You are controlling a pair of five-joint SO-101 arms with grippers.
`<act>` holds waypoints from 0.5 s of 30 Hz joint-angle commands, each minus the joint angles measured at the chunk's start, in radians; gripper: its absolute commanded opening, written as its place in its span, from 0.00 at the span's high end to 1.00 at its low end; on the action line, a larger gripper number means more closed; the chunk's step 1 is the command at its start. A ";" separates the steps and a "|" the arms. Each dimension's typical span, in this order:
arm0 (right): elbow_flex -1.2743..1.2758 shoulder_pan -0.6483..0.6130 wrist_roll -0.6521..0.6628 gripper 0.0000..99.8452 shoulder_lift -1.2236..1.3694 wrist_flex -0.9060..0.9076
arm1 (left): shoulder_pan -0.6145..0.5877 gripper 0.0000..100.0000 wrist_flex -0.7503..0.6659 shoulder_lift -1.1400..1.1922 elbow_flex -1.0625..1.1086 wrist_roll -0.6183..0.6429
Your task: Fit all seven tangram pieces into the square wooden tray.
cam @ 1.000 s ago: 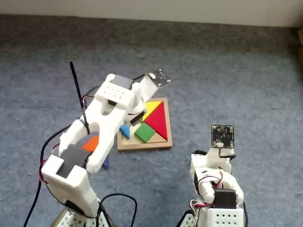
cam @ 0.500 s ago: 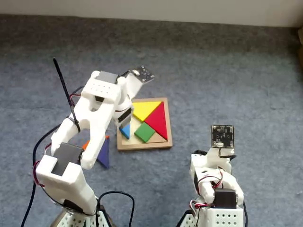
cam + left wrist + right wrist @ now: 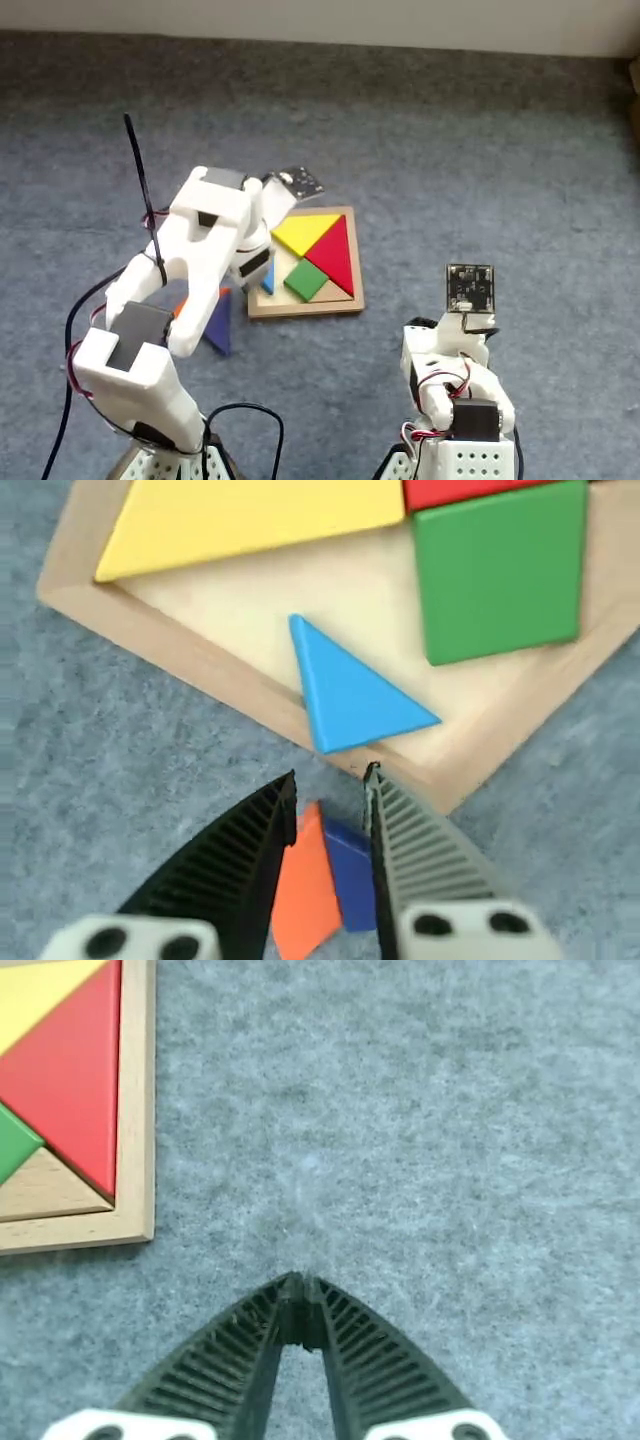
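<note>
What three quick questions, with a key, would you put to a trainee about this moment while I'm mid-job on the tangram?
1. True or false: the right gripper is clamped on a tangram piece.
2. Which pieces lie on the carpet outside the wooden tray? A: the orange piece and the dark blue piece. B: yellow and red. C: green and yellow.
3. Fill in: the piece at the tray's edge nearest the open left gripper is the light ____ triangle.

Key: 1 false, it is shut on nothing above the carpet. 2 A. 3 blue, the light blue triangle.
</note>
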 commanded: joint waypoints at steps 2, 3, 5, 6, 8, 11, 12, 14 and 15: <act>0.142 0.015 -0.003 0.98 -0.010 -0.013 | -0.030 0.87 -0.121 -0.051 -0.001 -0.006; 0.142 0.015 -0.003 0.98 -0.010 -0.013 | -0.030 0.87 -0.140 -0.051 -0.005 -0.006; 0.142 0.015 -0.003 0.98 -0.010 -0.013 | -0.024 0.87 -0.184 -0.051 -0.007 -0.005; 0.142 0.015 -0.003 0.98 -0.010 -0.013 | -0.022 0.87 -0.215 -0.051 -0.007 -0.003; 0.142 0.015 -0.003 0.98 -0.010 -0.013 | -0.022 0.87 -0.285 -0.051 -0.007 0.048; 0.142 0.015 -0.003 0.98 -0.010 -0.013 | -0.022 0.87 -0.364 -0.051 -0.007 0.106; 0.142 0.015 -0.003 0.98 -0.010 -0.013 | -0.019 0.87 -0.371 -0.051 -0.007 0.106; 0.142 0.015 -0.003 0.98 -0.010 -0.013 | 0.004 0.87 -0.368 -0.053 -0.007 0.107; 0.142 0.015 -0.003 0.98 -0.010 -0.013 | 0.018 0.87 -0.368 -0.053 -0.007 0.104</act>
